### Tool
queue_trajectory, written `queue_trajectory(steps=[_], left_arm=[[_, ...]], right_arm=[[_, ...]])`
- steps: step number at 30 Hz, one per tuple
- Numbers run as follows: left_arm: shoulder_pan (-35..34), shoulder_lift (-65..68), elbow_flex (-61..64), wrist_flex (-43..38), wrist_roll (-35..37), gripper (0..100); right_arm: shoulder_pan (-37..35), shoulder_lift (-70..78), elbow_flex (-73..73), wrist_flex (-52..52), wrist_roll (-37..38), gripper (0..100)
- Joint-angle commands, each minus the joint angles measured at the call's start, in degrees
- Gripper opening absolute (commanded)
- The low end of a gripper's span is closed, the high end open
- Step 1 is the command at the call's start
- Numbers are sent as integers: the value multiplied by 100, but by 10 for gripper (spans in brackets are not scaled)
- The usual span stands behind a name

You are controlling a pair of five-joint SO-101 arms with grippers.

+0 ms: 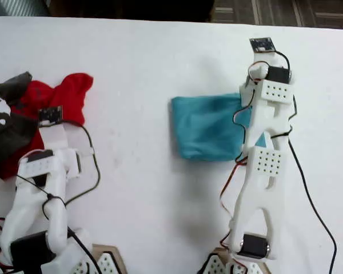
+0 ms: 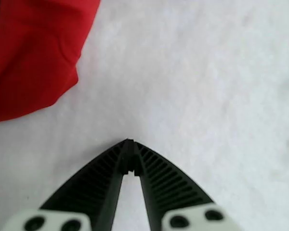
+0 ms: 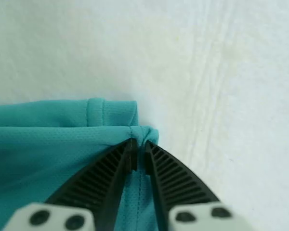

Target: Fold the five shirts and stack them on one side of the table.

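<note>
— Well, where is the blue-green shirt (image 1: 208, 128) found?
— It is laid folded near the middle of the table (image 1: 143, 57). Its corner is pinched tight by the right gripper (image 3: 137, 144).
— And the left gripper (image 2: 129, 145)?
— It is squeezed closed with nothing in it, over bare table beside the red shirt (image 2: 33, 57). A black shirt (image 1: 4, 123) is piled against the red one.

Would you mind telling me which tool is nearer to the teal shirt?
Right. The right tool pinches an edge of the teal shirt; the left tool is across the table, shut, near the red shirt.
</note>
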Motion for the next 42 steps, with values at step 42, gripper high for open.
queue_trajectory(steps=[42], left_arm=[[-35,-18,-215,-88,62,26]], right_arm=[[-31,-3213,3473,927,-273,173]])
